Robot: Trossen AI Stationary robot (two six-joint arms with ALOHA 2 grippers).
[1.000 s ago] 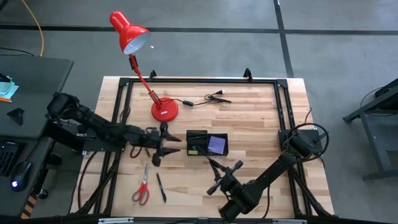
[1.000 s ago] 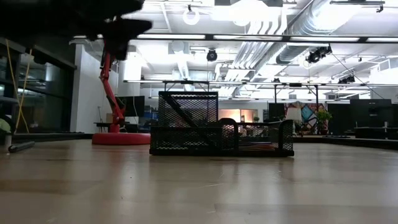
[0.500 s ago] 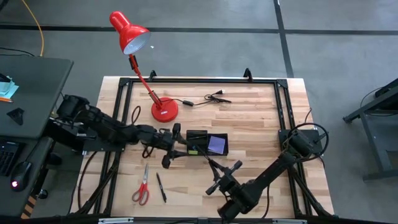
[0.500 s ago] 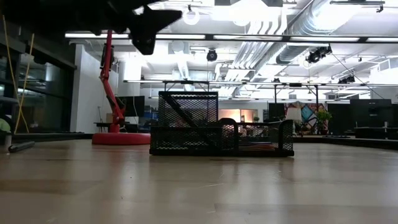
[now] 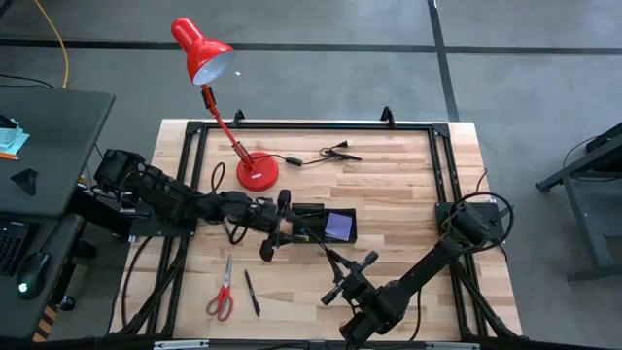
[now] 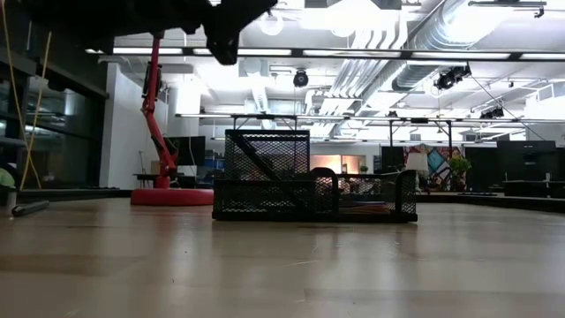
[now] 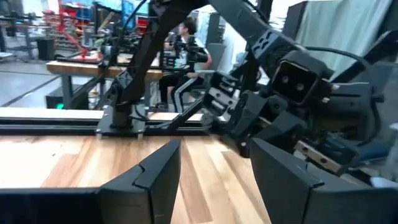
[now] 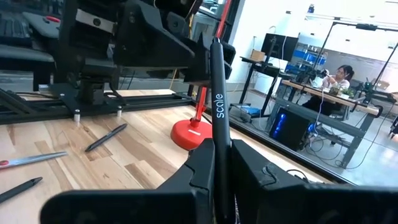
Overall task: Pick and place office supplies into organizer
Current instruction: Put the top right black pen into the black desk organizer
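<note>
Hard to make out from above: left claw point(image 5: 275, 233) parked over the organizer's point(image 5: 324, 225) left end, hiding that corner of the tray, fingers point(image 7: 155, 177) spread apart with nothing between them. In the low view only a dark shape of that arm at the top edge, cut off by the frame. Organizer seen as black mesh, a taller section at its left, lower walls to the right, sitting mid-worktop point(image 5: 389, 185) just right of the red lamp base point(image 5: 257, 172). Purple sticky pad point(image 5: 338, 226) lying flat in the right compartment; only the left edge of the left part masked by the arm. Right claw point(image 5: 342, 271) near of the organizer, clamped together on a thin black pen point(image 8: 217, 106), pen standing up between the fingers in the right wrist view, white lettering on its barrel, lower end buried in the grip. Red-handled scissors point(image 5: 223, 292) flat on the near left of the worktop, another black pen point(image 5: 251, 292) just to their right, apart from them. Black cable with plug point(image 5: 326, 153) at the far side, right of the lamp. A seated person point(image 8: 336, 78) in the room beyond, small and indistinct.
</note>
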